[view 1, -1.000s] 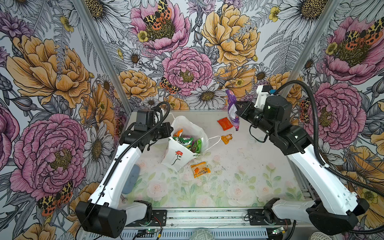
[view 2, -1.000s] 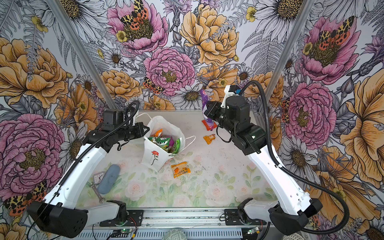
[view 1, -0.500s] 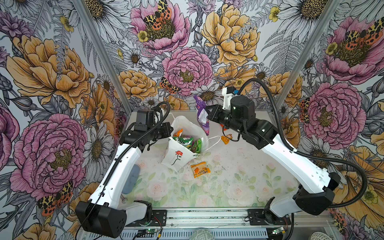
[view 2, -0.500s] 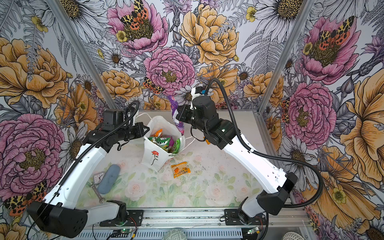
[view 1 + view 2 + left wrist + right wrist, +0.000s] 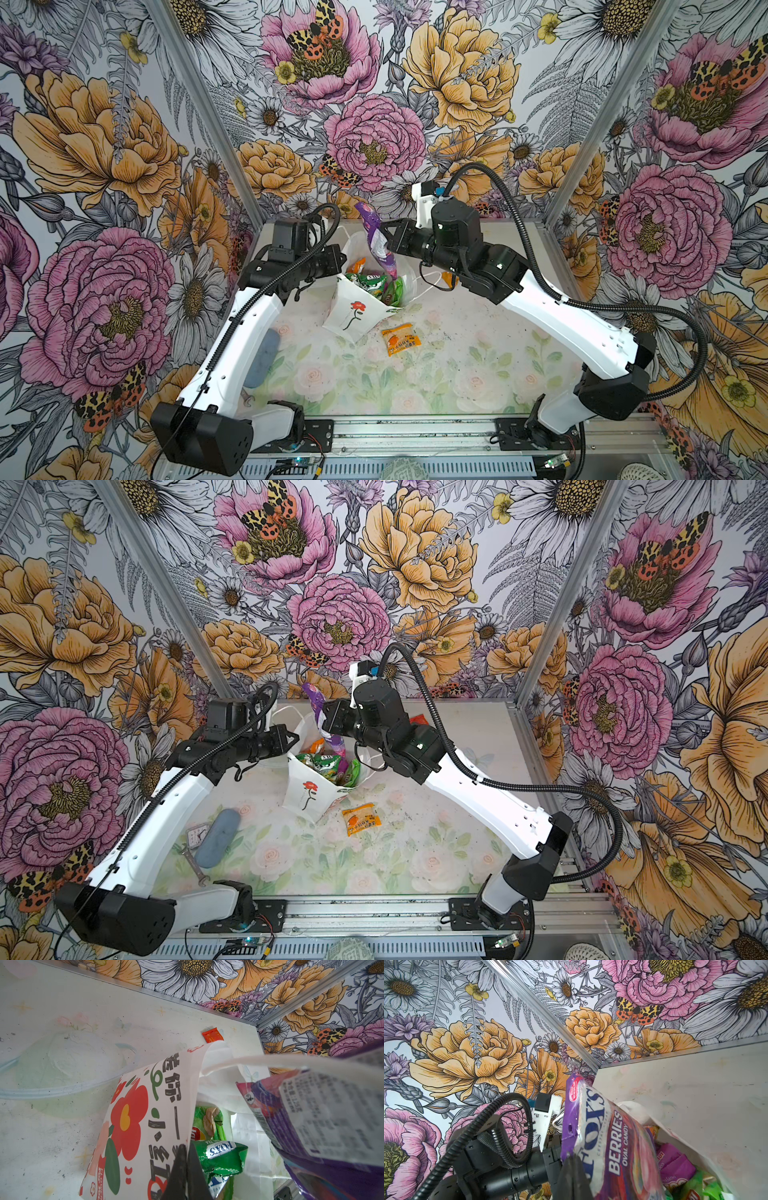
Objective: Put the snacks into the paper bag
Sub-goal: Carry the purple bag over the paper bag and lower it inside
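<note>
The white paper bag (image 5: 353,316) (image 5: 307,791) with a red flower stands tilted at mid-table, mouth open, with green, orange and magenta snacks (image 5: 374,282) (image 5: 328,764) inside. My left gripper (image 5: 343,259) (image 5: 296,739) (image 5: 186,1147) is shut on the bag's rim (image 5: 145,1105). My right gripper (image 5: 384,237) (image 5: 326,717) (image 5: 572,1159) is shut on the purple pouch (image 5: 376,245) (image 5: 333,742) (image 5: 608,1136) (image 5: 322,1115), which hangs upright with its lower end in the bag's mouth. An orange-red fruit packet (image 5: 401,340) (image 5: 360,820) lies in front of the bag. A red packet (image 5: 417,720) (image 5: 212,1035) lies at the back.
A small orange packet (image 5: 451,278) shows partly behind my right arm. A grey-blue oblong case (image 5: 262,357) (image 5: 218,837), a small clock (image 5: 195,835) and a wrench (image 5: 193,864) lie at front left.
My right arm has swung left from the back right, carrying the purple pouch to the bag's mouth. My left arm has kept still on the rim.
</note>
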You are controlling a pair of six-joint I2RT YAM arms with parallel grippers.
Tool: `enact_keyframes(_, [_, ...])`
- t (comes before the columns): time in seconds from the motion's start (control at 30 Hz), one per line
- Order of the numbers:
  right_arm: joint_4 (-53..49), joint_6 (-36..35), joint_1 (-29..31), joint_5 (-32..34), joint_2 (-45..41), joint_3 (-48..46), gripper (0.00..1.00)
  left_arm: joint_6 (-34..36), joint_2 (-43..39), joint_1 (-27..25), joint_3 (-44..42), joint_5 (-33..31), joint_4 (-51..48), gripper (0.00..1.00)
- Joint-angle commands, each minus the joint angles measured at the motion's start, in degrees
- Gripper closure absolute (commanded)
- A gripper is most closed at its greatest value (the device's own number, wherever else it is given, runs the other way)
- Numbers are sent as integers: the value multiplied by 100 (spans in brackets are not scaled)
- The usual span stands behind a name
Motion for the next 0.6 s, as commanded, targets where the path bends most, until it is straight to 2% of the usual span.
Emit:
enact_keyframes(0.0, [368,53,58,48,100,208,100,-40,-216,58,81,110,654,98])
enact_keyframes(0.33, [879,399,101,143,453,-144,100,-40,-232,58,81,99,654,98])
enact_keyframes(0.57, [1780,1094,111,360,641,-733,100,-40,-247,59,81,97,654,98])
